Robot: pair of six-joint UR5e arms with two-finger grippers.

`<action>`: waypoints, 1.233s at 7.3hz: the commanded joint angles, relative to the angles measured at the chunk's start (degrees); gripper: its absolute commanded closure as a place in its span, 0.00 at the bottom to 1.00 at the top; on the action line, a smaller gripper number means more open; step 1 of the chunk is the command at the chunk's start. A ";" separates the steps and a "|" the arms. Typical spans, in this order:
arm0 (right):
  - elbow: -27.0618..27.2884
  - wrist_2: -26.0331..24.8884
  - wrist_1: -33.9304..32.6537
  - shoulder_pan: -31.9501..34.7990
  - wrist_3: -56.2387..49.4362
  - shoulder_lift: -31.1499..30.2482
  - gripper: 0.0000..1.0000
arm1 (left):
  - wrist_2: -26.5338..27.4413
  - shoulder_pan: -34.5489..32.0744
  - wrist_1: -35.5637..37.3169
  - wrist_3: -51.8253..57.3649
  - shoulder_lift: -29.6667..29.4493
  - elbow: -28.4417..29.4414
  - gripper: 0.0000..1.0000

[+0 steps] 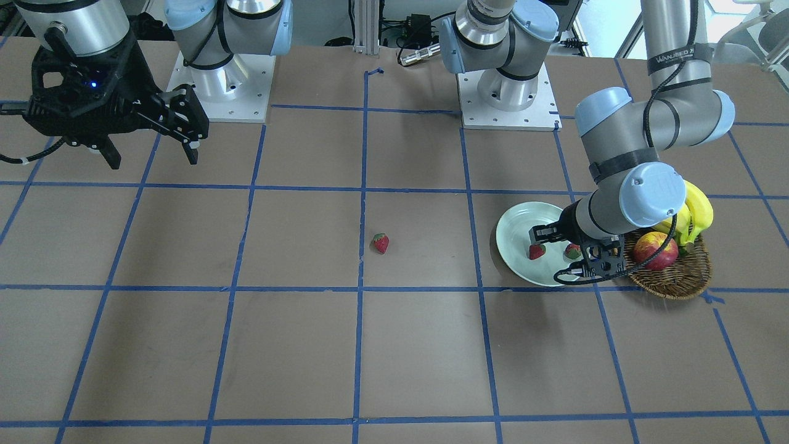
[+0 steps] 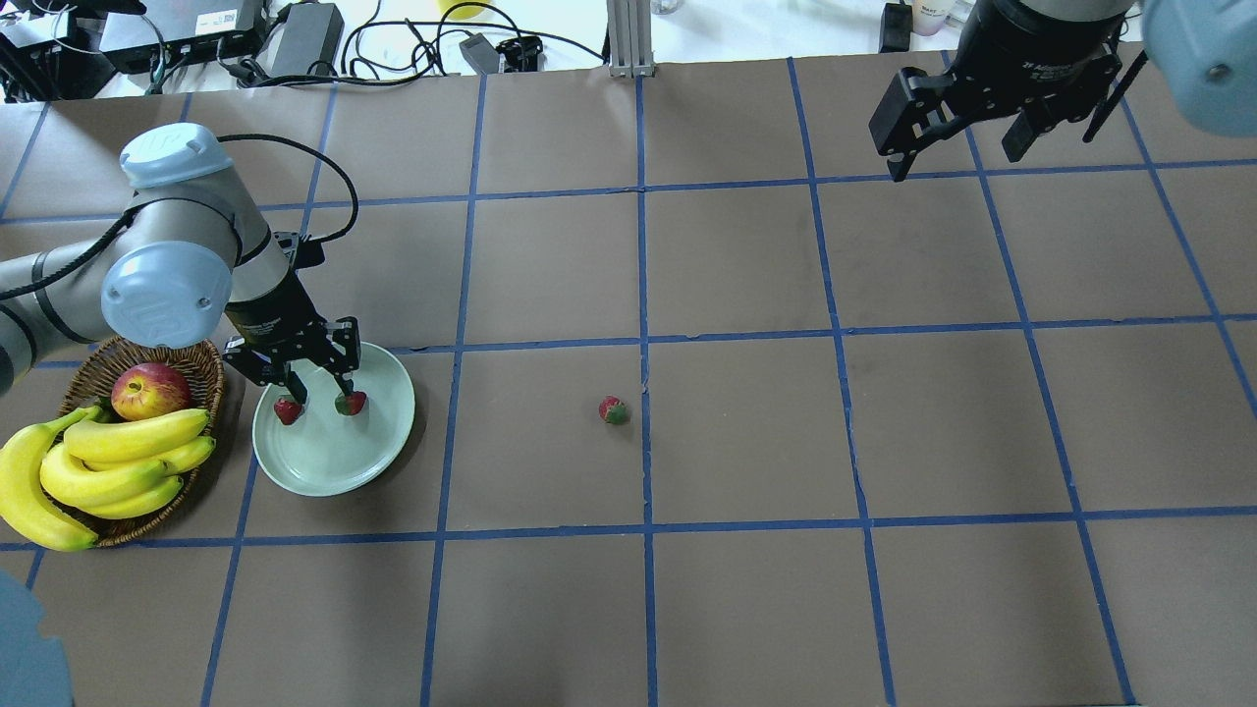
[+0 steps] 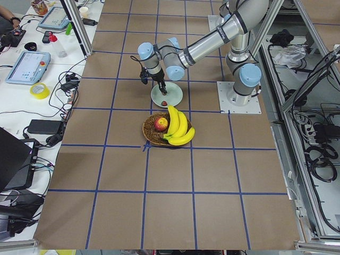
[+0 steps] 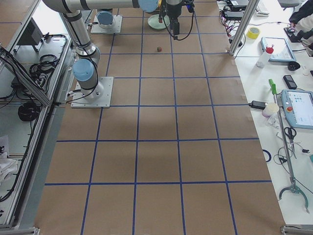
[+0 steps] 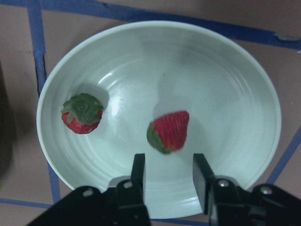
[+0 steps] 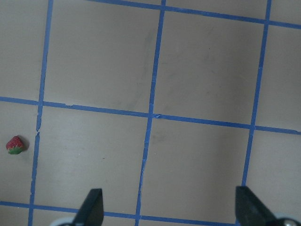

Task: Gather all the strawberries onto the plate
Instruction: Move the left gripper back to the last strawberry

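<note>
above the round pale mint-green plate (image 5: 211, 84), the left gripper (image 5: 168, 165), fingers spread, could knock the small red green-capped strawberry (image 5: 169, 132) over the rim.

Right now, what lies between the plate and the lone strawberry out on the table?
Between plate and strawberry: only table and one blue tape line, per the overhead view.

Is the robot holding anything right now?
Nothing. The left gripper is open over the plate, a strawberry loose beyond its fingertips; the right gripper is open and empty.
</note>
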 commanded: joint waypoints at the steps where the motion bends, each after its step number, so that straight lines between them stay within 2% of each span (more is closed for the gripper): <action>1: 0.00 0.05 0.00 0.00 0.00 0.00 0.00 | -1.81 -3.00 0.22 -1.27 0.90 1.96 0.00; 2: 0.00 0.05 0.00 0.00 0.00 0.00 0.00 | -5.13 -7.12 0.40 -3.46 1.86 3.19 0.00; 5: 0.00 0.05 0.00 0.00 0.00 0.00 0.00 | -5.86 -20.13 2.93 -21.80 0.65 3.56 0.00; 7: 0.00 0.05 0.00 0.00 0.00 0.00 0.00 | -14.51 -23.32 8.64 -29.21 -0.67 2.68 0.00; 9: 0.00 -0.04 0.00 0.00 0.00 0.00 0.00 | -19.12 -25.86 15.48 -37.27 -3.47 0.84 0.00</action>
